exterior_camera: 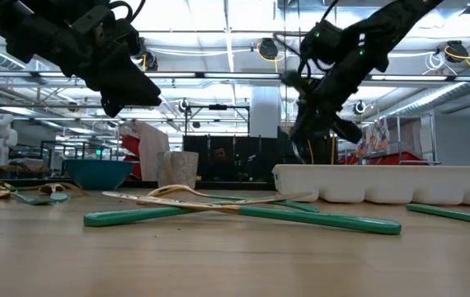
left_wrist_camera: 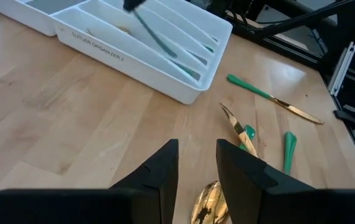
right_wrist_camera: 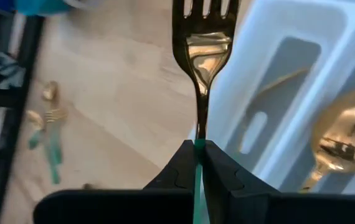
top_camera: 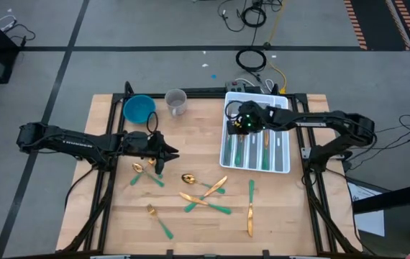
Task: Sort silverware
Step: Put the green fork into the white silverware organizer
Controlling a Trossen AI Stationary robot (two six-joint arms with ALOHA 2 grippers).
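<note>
My right gripper [top_camera: 239,124] is over the far left part of the white organizer tray [top_camera: 284,164], shut on a gold-headed, green-handled fork [right_wrist_camera: 201,50]. In the low view it [exterior_camera: 311,124] is well above the tray. My left gripper [top_camera: 170,153] is open and hovers above the table [exterior_camera: 148,95], over the left part of the loose silverware. A gold spoon bowl [left_wrist_camera: 208,202] lies on the wood below its fingers [left_wrist_camera: 196,167]. Several forks, spoons and knives [top_camera: 205,198] lie flat on the table, and a few pieces [top_camera: 266,144] lie in the tray's slots. My right gripper pinches the fork between its two fingers where the gold neck meets the green handle [right_wrist_camera: 197,144]. The fork runs in line with the fingers, its tines pointing away from them, and the green handle passes back between them. It is lifted clear over the tray's edge.
A blue bowl [top_camera: 139,108] and a clear cup [top_camera: 176,102] stand at the table's far edge, left of the tray. A knife [top_camera: 249,210] lies near the tray's near end. Bare wood shows along the near edge and at the left side.
</note>
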